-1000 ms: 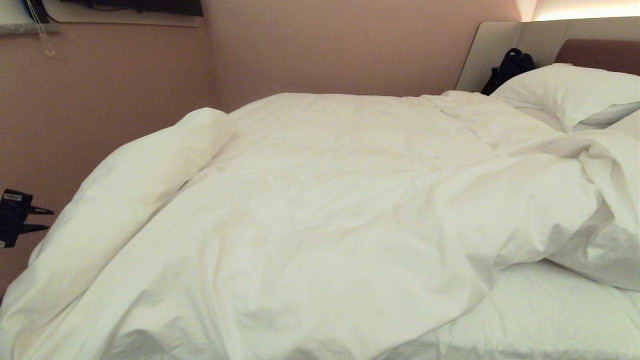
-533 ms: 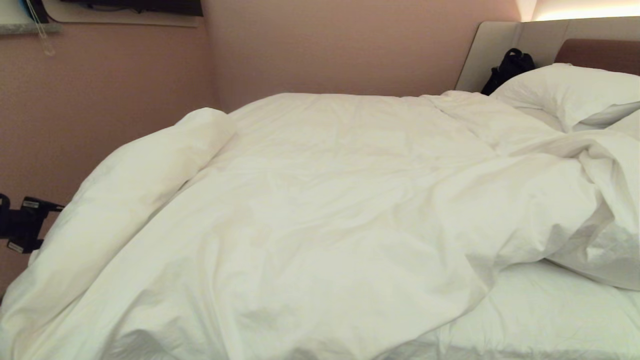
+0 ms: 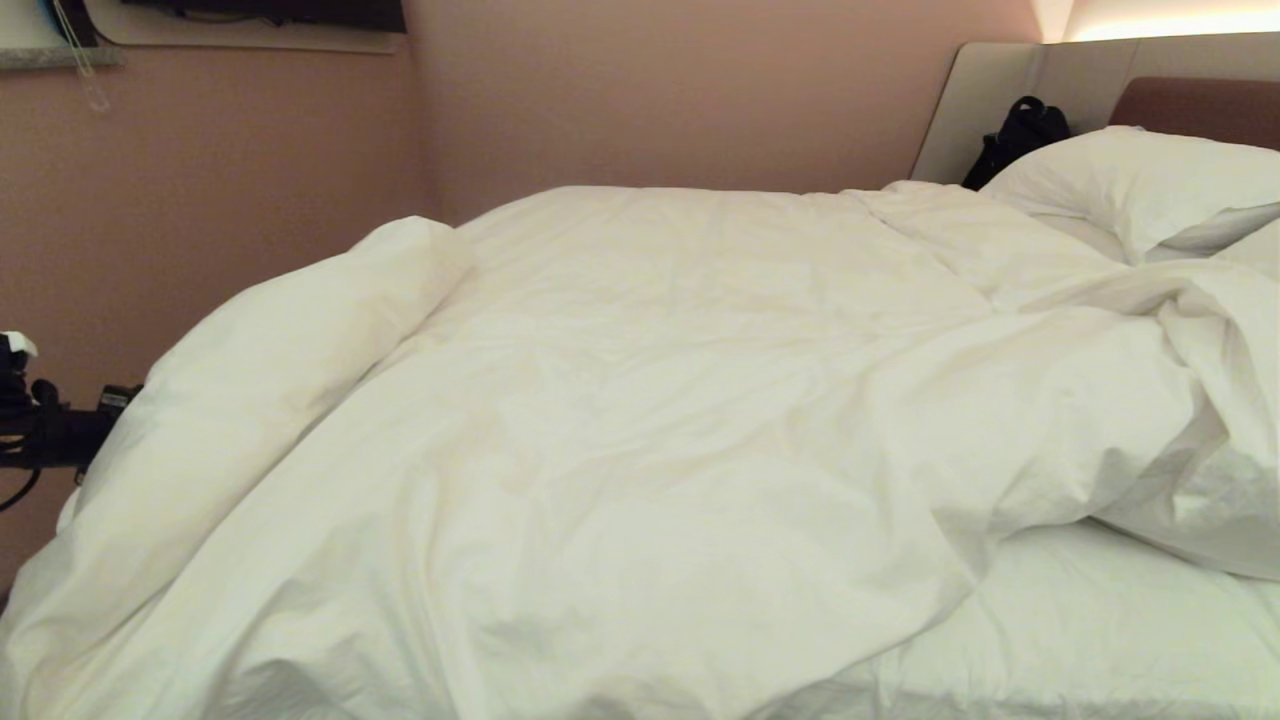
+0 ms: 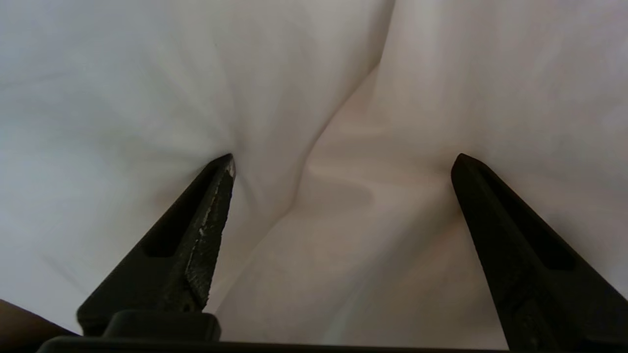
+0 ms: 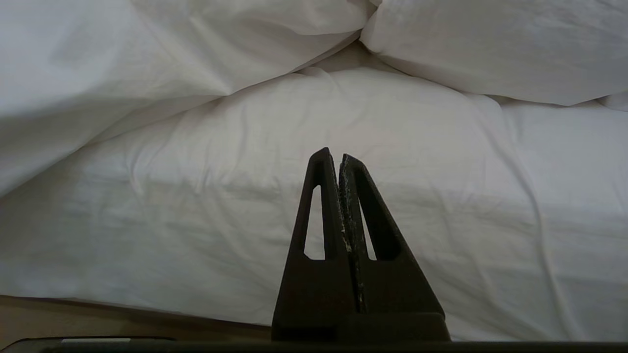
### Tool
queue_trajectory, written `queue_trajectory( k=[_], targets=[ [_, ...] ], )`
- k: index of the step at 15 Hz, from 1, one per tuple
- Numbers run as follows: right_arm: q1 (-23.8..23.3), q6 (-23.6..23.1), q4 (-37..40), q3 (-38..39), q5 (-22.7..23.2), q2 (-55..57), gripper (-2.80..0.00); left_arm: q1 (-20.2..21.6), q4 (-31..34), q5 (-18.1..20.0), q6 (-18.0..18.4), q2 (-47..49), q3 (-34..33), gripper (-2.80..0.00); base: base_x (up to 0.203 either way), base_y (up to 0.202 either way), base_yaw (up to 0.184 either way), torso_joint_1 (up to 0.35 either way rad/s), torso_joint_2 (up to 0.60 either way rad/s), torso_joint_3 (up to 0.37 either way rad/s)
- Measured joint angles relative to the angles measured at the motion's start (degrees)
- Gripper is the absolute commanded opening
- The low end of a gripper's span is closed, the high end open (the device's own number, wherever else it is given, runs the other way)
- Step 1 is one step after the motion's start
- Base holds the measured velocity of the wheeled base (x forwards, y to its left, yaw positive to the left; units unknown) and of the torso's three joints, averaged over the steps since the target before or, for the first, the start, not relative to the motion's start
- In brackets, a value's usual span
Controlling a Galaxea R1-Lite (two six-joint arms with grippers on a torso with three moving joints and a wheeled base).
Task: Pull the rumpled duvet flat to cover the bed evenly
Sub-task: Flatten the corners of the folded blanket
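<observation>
Both grippers, left gripper [image 4: 343,162] and right gripper [image 5: 338,156], have black tapered fingers (slotted, with scuffed pads).

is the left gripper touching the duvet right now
Touching. In the left wrist view the left gripper is open, and one of its fingers presses a dent into the duvet.

Duvet [image 3: 620,420]: white, puffy, creased; spread over most of bed [image 3: 1100,640], rolled at left edge, bunched near pillows at right; sheet left exposed at near right corner.
</observation>
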State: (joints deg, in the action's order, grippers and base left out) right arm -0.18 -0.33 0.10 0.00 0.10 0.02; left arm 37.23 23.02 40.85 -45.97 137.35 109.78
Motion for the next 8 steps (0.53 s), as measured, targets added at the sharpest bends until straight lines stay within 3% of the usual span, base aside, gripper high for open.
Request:
queue_trajectory(
  k=[3, 8],
  targets=[
    [0.0, 0.0, 0.0, 0.0, 0.0, 0.0, -2.80, -0.2, 0.0, 3.5, 0.1, -0.5, 0.1, 0.00, 0.000, 0.000, 0.000, 0.000, 0.00, 0.000],
    [0.0, 0.0, 0.0, 0.0, 0.0, 0.0, -2.80, 0.0, 0.0, 4.0, 0.1, -1.1, 0.1, 0.00, 0.000, 0.000, 0.000, 0.000, 0.00, 0.000]
  ],
)
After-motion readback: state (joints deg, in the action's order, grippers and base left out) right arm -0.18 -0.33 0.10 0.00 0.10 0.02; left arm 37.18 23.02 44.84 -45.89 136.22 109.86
